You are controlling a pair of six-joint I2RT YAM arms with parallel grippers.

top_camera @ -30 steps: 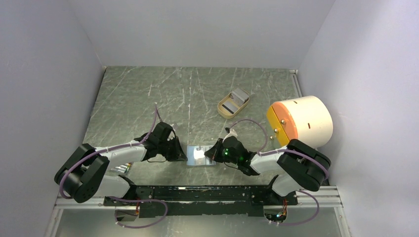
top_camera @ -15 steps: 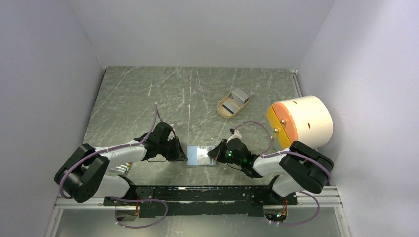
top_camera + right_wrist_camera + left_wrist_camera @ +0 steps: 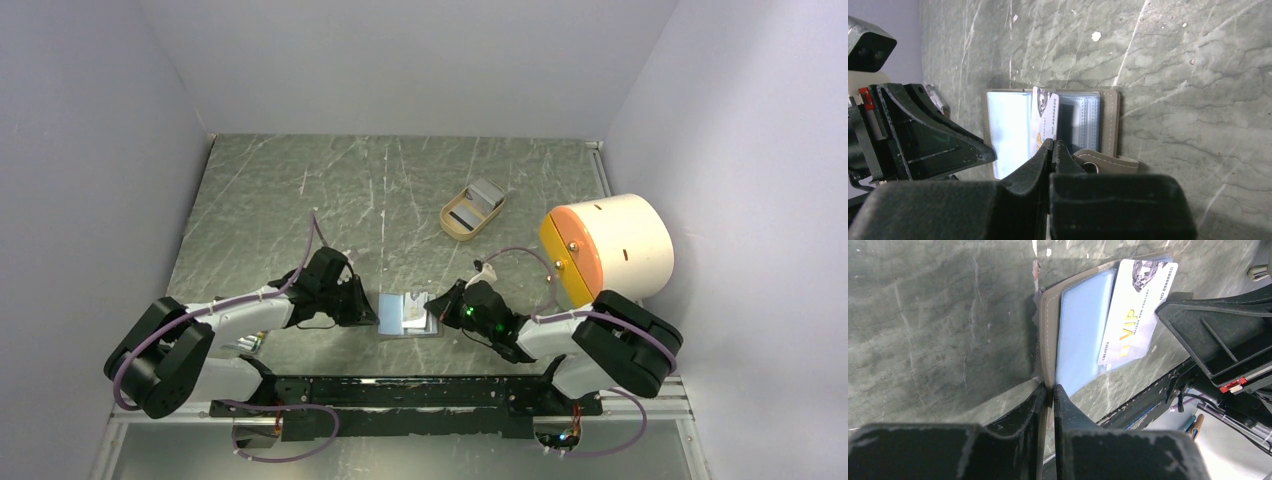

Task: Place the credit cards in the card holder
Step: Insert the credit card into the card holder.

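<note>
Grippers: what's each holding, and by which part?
The left gripper pinches the card holder by its cover edge; the right gripper, a credit card by one long edge.

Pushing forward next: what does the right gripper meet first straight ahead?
The right gripper, shut on a card, would likely run into the open wallet and its clear pockets first; depth is hard to judge.

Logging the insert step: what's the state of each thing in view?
card holder: open, lying flat, one edge pinched.
credit card: held, tilted over the holder, not seated.
left tool: shut on card holder.
right tool: shut on credit card.
tan tray: upright, untouched.
cream cylinder: on its side.
</note>
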